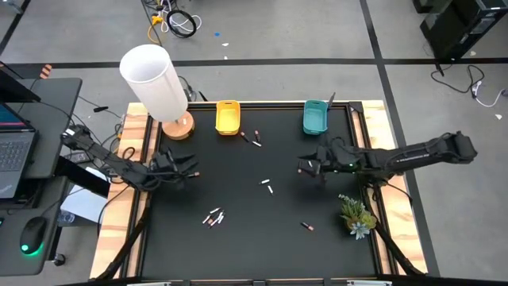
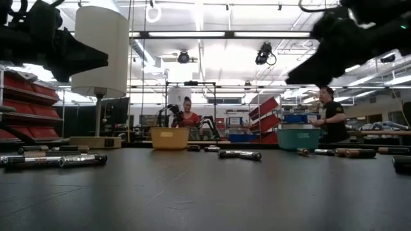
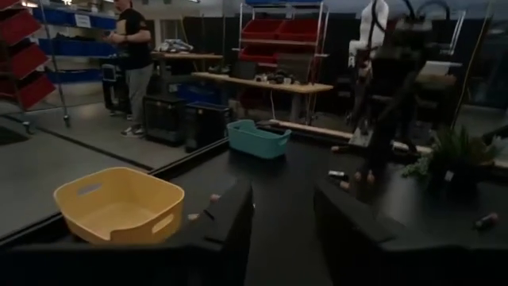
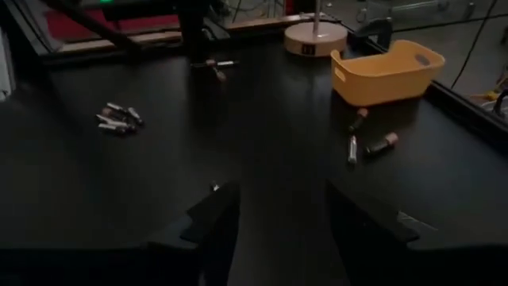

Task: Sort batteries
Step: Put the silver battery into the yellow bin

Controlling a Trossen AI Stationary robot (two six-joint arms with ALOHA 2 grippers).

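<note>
Scattered batteries on black table, both grippers parted, empty, two people behind.

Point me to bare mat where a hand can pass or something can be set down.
Free: the wide strip between the yellow bin and teal bin, and the near left corner below the left gripper. Crowded: the battery cluster near centre, the pair beside the right gripper, and the plant corner.
</note>
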